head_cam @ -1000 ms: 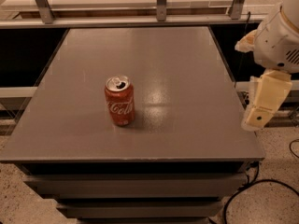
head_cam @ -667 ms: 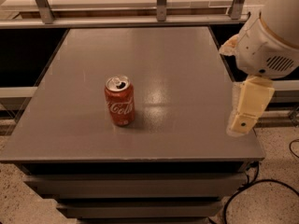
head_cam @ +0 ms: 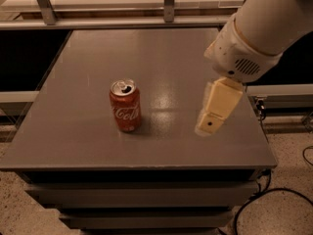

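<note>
A red Coca-Cola can (head_cam: 125,105) stands upright on the grey table (head_cam: 88,72), left of centre, its top opened. My gripper (head_cam: 209,124) hangs from the white arm on the right, above the table's right side, about a can's height away from the can to its right. It touches nothing and holds nothing that I can see.
The table's front edge (head_cam: 137,164) and right edge are close to the gripper. Metal rails and posts (head_cam: 168,4) run behind the table. Black cables (head_cam: 254,202) lie on the speckled floor at the lower right.
The arm has swung left, from beyond the table's right edge to over the tabletop, bringing the gripper closer to the can. The can has not moved.
</note>
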Robot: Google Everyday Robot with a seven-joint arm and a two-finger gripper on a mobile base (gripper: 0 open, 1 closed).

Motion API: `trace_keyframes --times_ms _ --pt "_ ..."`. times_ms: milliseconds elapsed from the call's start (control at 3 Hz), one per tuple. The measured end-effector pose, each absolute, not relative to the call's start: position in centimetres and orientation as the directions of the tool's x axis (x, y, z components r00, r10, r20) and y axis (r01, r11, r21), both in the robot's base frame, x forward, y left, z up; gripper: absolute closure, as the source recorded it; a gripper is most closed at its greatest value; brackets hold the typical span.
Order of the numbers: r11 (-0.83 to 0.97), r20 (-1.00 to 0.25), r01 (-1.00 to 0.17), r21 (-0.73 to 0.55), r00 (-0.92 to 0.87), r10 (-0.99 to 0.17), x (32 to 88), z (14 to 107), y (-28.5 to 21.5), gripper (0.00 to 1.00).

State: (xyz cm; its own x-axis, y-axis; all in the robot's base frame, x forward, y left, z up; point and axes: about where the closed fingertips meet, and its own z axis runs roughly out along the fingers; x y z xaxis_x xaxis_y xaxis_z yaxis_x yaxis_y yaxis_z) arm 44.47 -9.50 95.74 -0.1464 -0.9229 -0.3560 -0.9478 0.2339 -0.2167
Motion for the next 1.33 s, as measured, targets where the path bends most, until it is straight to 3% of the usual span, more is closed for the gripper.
trace_keyframes --times_ms 333,1000,1333 --pt "0.28 -0.397 -0.94 -0.193 -0.186 -0.899 45.8 95.4 -6.7 0.0" --pt "0.202 -0.443 -0.951 -0.235 -0.08 -0.893 40.3 96.6 -1.5 0.0" --pt "0.202 -0.443 -0.951 -0.235 -0.08 -0.893 40.3 96.6 -1.5 0.0"
